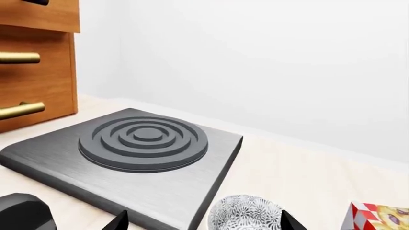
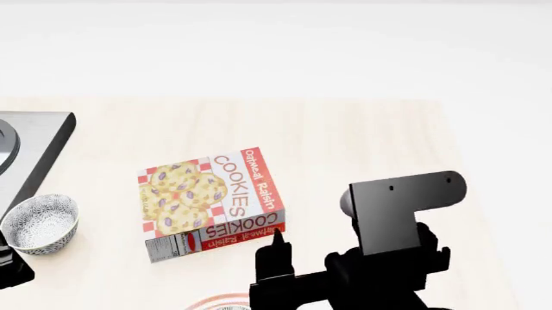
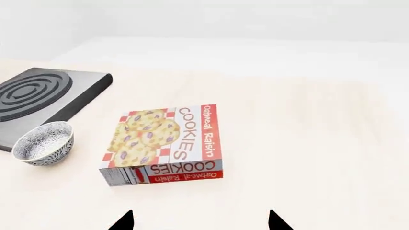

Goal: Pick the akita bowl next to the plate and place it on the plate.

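My left end effector, spread wide and empty, faces the akita bowl standing on the desk beside the hob, not lined up to straddle it.

Two akita bowls and one cookie box are counted. One stove plate is seen. One plate is glimpsed at the head view's lower edge.

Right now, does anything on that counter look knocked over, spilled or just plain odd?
Nothing is spilled or broken. The cookie box lies flat on its back, slightly askew, rather than standing. One patterned bowl sits upright beside the hotplate. Only a red sliver of the plate shows at the head view's bottom edge.
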